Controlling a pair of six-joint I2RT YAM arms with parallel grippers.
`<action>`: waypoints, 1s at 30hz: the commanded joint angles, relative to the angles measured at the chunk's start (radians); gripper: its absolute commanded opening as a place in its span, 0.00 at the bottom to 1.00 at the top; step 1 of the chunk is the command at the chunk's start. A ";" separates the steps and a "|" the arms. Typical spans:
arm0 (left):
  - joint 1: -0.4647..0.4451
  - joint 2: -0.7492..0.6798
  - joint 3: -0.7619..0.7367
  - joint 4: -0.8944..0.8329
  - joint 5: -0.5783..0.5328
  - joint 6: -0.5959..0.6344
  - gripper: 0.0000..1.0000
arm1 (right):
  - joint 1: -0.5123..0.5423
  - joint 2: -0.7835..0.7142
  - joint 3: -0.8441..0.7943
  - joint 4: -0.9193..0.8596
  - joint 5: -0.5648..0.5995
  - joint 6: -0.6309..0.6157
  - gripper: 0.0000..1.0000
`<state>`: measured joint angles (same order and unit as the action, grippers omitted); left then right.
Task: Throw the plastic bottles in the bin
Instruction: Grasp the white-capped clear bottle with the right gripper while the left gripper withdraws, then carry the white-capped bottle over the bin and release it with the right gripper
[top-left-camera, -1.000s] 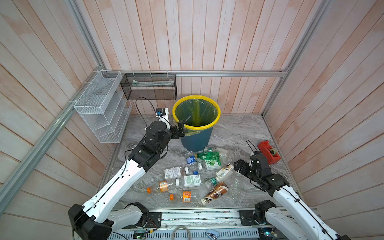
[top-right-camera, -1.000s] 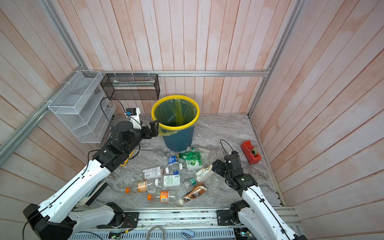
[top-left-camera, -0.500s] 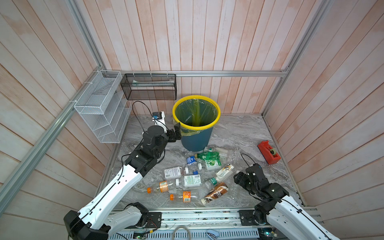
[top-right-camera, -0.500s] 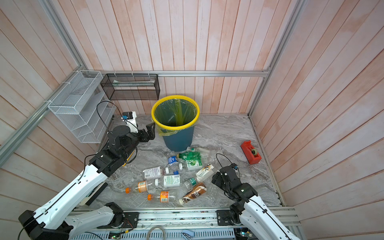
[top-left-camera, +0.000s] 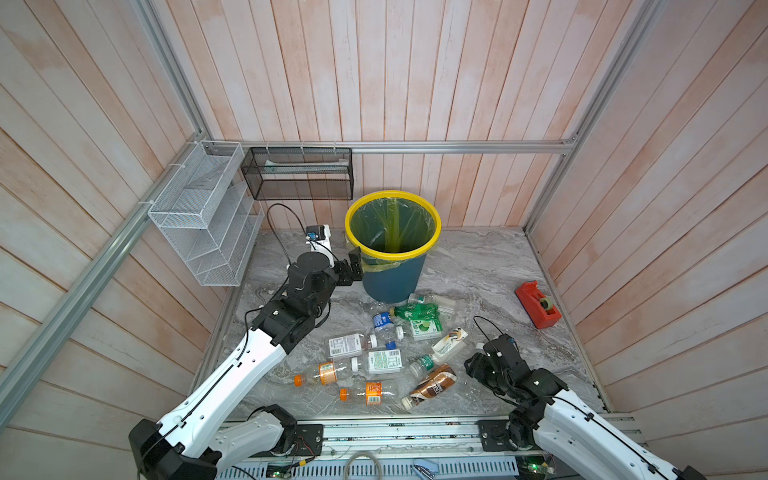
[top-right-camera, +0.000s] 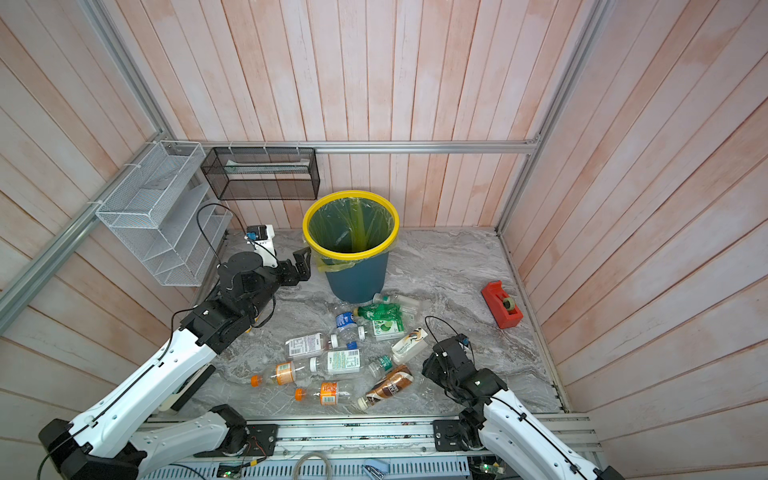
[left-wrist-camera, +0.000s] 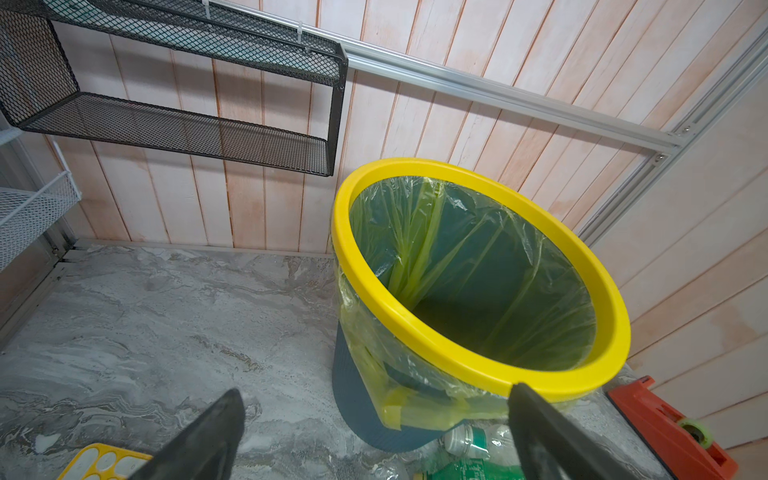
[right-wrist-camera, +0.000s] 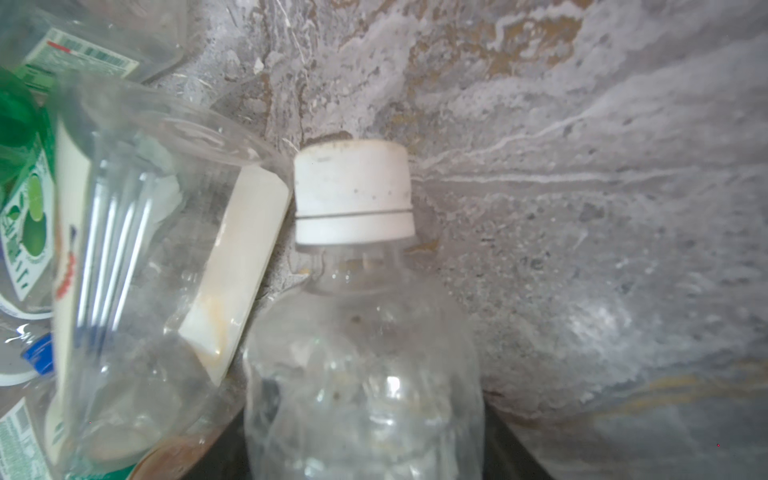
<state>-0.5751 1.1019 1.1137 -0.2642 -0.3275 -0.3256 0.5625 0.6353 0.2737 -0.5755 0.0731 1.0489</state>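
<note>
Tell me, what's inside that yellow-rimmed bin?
Inside the bin, only a yellow-green bag liner shows, with nothing lying on the visible bottom. The nearest inner wall and bottom edge are hidden behind the rim.

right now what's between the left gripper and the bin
Nothing: in a top view the open left gripper hangs beside the bin, only a narrow bare gap between them.
</note>
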 joint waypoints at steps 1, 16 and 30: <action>0.000 0.007 -0.009 -0.004 -0.025 -0.013 1.00 | 0.008 -0.014 0.018 -0.012 0.053 0.006 0.54; 0.124 -0.073 -0.135 -0.096 -0.004 -0.152 1.00 | -0.205 0.179 0.619 0.212 0.162 -0.352 0.58; 0.150 -0.115 -0.245 -0.188 0.012 -0.227 1.00 | -0.085 0.918 1.454 0.356 -0.380 -0.500 0.65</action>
<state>-0.4297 0.9871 0.8803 -0.4252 -0.3344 -0.5282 0.4042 1.3964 1.5269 -0.1436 -0.1341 0.6563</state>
